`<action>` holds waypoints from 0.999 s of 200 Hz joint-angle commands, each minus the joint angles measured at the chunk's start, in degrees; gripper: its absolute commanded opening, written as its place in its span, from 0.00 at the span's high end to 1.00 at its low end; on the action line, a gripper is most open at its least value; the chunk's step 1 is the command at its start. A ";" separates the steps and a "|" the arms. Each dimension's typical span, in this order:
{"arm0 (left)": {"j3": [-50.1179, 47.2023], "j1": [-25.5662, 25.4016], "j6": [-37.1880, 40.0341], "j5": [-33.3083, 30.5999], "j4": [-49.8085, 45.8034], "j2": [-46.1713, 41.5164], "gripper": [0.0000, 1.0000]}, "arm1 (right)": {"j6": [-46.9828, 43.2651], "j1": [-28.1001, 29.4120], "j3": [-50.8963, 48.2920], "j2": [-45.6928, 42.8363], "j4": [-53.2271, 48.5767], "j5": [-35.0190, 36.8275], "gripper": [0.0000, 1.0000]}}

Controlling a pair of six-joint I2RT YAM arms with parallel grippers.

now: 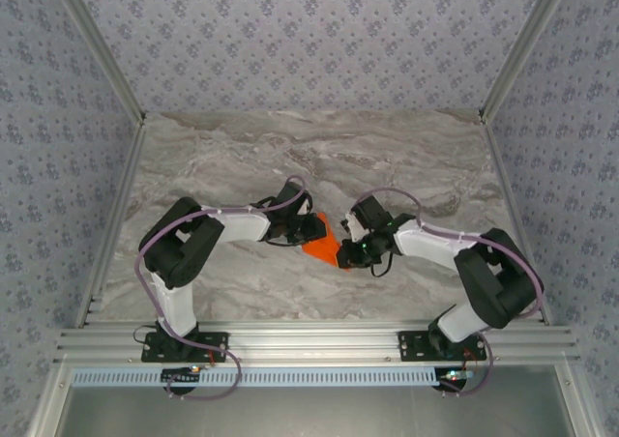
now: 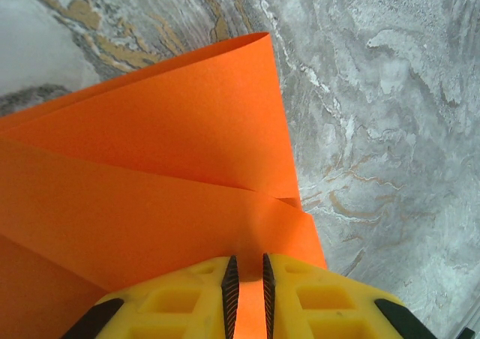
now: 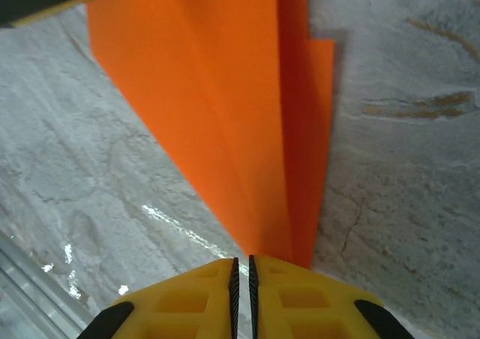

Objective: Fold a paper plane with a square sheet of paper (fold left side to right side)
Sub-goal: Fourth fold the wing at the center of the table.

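Two arms are reaching in over one marble table (image 1: 232,157). One sheet of paper (image 1: 327,248) is lying between them near the table's middle; it is bright orange and folded into several layers.

On the left, the left gripper (image 1: 306,227) is sitting at the sheet's left edge. In the left wrist view its two yellow fingers (image 2: 180,305) are still slightly apart at the paper, with a strip of orange showing in the narrow slit between them. Two overlapping flaps are fanning away from those fingers, the upper one ending in a corner at the far side.

In the middle, seen from above, the grippers are covering much of the sheet, so its long axis is hard to read there. The right wrist view is showing it as a long wedge of at least three layers lying side by side. Its long axis is running away from that camera, with the wide end far off and the narrow point aiming at the right gripper (image 3: 241,275).

On the right, that gripper's two yellow fingers (image 3: 300,305) are pressing almost together, leaving only a hairline slit. The paper's point is reaching their tips. I cannot tell whether any of it is caught between them.
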 commanded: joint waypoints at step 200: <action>-3.91 -6.84 5.06 2.93 4.15 -5.51 0.87 | 4.03 -6.81 -9.55 4.80 3.52 -0.76 1.00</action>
